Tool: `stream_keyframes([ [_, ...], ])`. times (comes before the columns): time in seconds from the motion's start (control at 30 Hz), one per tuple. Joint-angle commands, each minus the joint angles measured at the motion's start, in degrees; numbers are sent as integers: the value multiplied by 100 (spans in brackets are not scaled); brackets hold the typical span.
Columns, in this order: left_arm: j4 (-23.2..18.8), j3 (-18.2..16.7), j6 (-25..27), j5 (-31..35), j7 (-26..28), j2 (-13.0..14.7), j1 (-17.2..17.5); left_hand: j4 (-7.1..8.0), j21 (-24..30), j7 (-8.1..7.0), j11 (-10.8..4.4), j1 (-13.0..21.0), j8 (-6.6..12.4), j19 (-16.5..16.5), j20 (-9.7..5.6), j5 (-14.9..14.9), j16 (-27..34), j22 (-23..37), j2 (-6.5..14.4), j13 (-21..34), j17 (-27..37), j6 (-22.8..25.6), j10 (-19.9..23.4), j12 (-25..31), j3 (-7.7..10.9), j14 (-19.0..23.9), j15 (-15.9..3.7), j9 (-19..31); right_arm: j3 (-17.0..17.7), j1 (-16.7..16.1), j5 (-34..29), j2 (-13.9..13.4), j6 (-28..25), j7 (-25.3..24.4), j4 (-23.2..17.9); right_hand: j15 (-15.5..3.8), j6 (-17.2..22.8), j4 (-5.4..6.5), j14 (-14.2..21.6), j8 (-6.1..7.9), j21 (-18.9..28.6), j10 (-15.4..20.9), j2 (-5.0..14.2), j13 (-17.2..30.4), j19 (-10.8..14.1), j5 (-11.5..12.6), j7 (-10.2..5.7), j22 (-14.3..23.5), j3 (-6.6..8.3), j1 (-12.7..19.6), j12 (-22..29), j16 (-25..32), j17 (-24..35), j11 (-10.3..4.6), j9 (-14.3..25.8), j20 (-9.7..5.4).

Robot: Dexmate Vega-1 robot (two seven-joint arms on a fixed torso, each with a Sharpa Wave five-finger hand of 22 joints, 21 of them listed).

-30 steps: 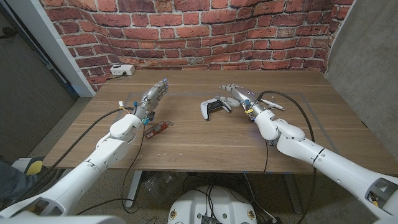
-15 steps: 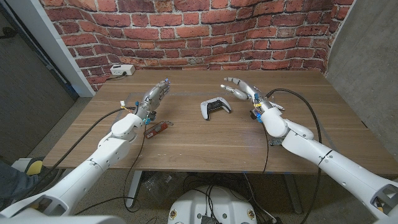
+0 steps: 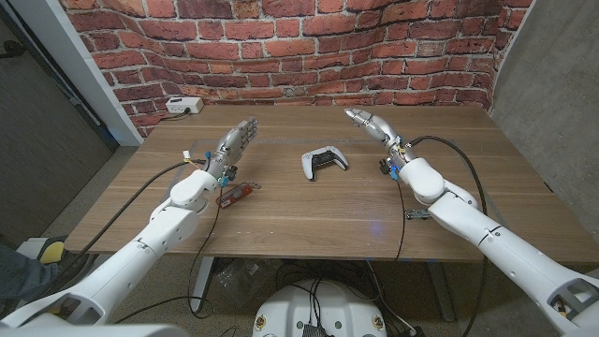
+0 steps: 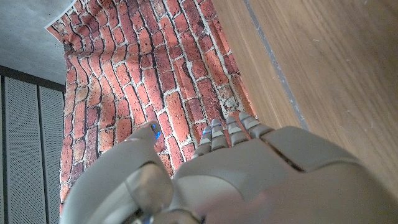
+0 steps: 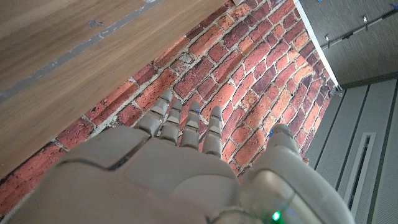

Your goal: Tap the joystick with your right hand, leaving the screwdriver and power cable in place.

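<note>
A wooden table (image 3: 309,211) carries a white joystick (image 3: 324,161), a red screwdriver (image 3: 236,194) and a white power strip (image 3: 182,106).

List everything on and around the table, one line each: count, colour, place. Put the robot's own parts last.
joystick: one, white and black game controller, middle of the table, touched by neither hand.
screwdriver: one, red handle, on the table beside the left forearm.
power cable: one, black, curving across the table's right part, partly under the right arm.
power strip: one, white, far left corner of the table by the wall.
table: one, brown wood.
brick wall: one, red, behind the table.
left hand: one, grey, over the table left of the joystick, fingers extended, holding nothing.
right hand: one, grey, right of the joystick and farther back, fingers extended, holding nothing.
</note>
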Motion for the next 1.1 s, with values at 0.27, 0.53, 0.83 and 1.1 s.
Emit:
stream_keyframes([
  [0.27,-279,23,213,111,241,53,89,-1,0,9,22,-97,-31,-51,5,-113,1,31,-91,10,17,-41,-14,-14,-87,-14,47,4,433,112,2350,196,491,1549,721,21,-63,45,54,-30,32,32,-19,14,62,-26,134,17,7,-76,30,27,19,84,31,-83],
  [0.53,-348,-8,217,109,308,72,165,-6,-1,13,24,-126,-30,-50,5,-155,1,31,-119,9,14,-38,-11,-12,-116,-11,47,2,464,203,2768,298,383,1894,1028,44,-107,59,44,-48,30,15,-48,14,77,-34,159,18,-22,-120,17,20,22,105,30,-92],
  [0.83,-286,-12,167,94,236,68,139,-12,-1,16,27,-157,-29,-49,14,-200,2,30,-147,10,12,-37,-5,-8,-147,-8,55,0,453,267,2852,451,480,1995,1331,21,-119,68,37,-51,33,-5,-102,15,109,-38,196,17,-64,-169,3,16,24,150,28,-166],
  [1.1,-293,-11,209,80,206,92,120,-16,-4,14,29,-179,-24,-54,29,-232,0,28,-162,10,10,-22,-2,-7,-167,-10,54,-1,442,240,2825,452,405,1900,1336,-1,-122,73,35,-51,27,-22,-124,16,115,-36,210,16,-83,-192,-7,13,24,172,27,-199],
])
